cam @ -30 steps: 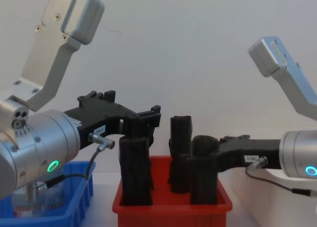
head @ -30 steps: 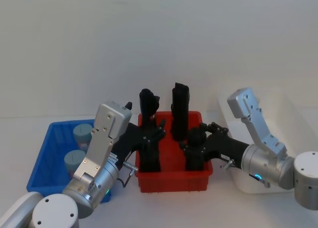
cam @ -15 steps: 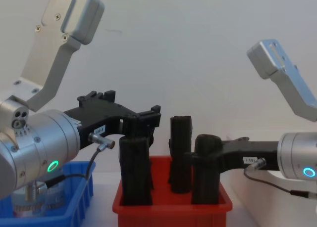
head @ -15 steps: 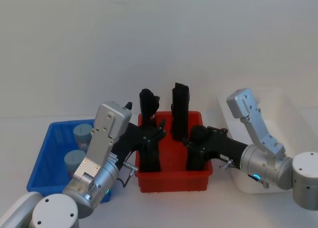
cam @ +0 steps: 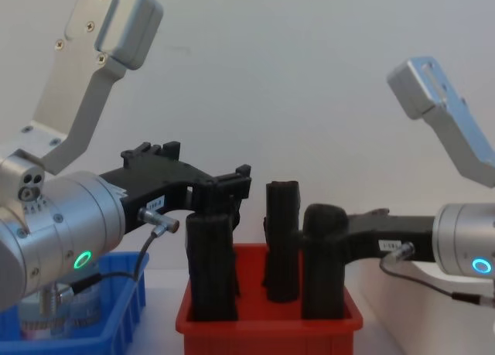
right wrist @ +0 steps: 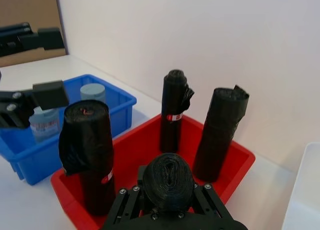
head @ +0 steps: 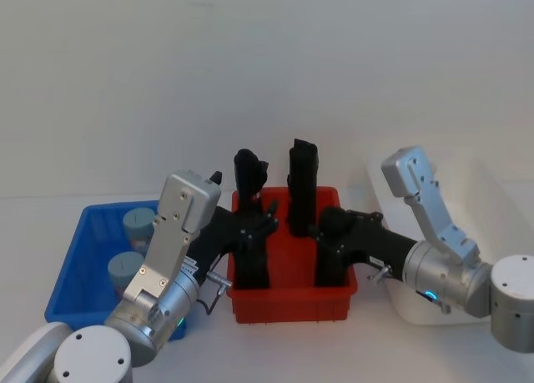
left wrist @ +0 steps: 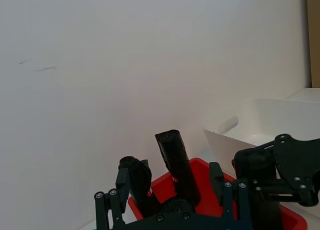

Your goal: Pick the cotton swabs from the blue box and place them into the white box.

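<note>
The blue box (head: 83, 241), a small bright bin with sloping sides and a rimmed edge, sits to the left of the left claw (head: 259, 224), its near right corner hidden under that arm. In it two cotton swab tubs (head: 125, 270) stand upright, with pale blue-grey lids and clear bodies, the second tub (head: 139, 222) just behind the first, both left of the left claw and lower than it. The white box (head: 488, 183), plain, taller and open-topped, stands to the right of the right claw (head: 329, 234), partly covered by that arm.
</note>
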